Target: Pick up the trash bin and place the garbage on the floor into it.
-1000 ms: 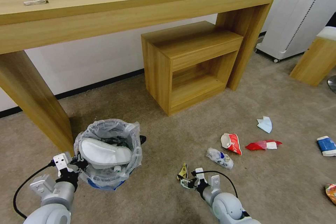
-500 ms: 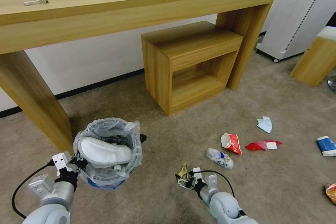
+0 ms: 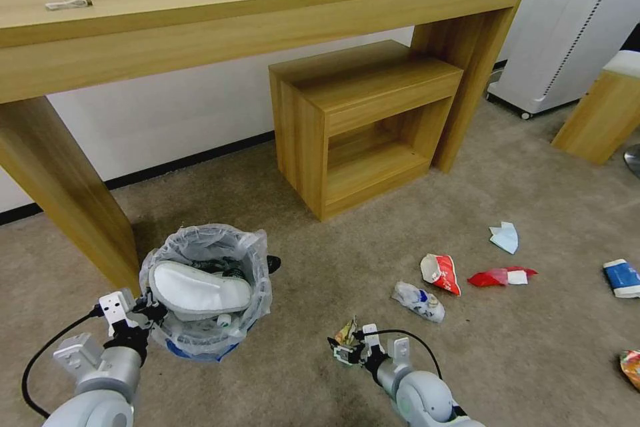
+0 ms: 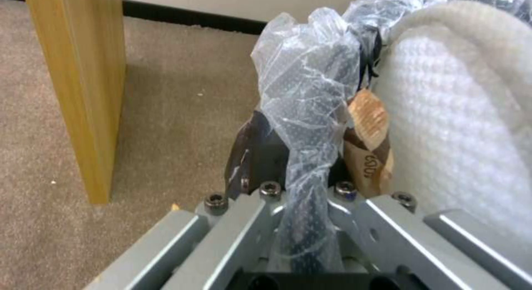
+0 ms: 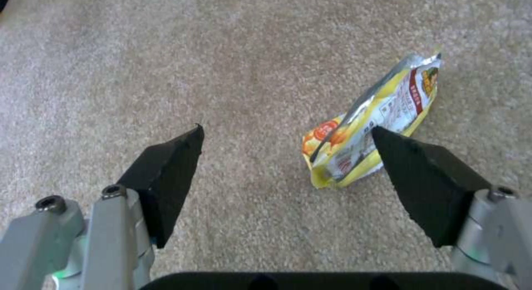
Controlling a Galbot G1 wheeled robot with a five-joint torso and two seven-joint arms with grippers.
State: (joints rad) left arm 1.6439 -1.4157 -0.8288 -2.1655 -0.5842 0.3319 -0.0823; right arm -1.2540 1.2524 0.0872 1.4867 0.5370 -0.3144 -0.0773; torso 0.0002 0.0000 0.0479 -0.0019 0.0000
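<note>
foil wrapper [image 5: 370, 124] lies at one o'clock of the spread right gripper [image 5: 285, 173]; centre first. left gripper [image 4: 302, 223] pinches the trash bin [image 3: 200, 293] rim.

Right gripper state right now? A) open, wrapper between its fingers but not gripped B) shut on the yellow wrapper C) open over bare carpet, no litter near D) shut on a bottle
A: in the right wrist view the right gripper stands wide open, with the yellow snack wrapper lying on the carpet close to one finger, not clamped.
</note>
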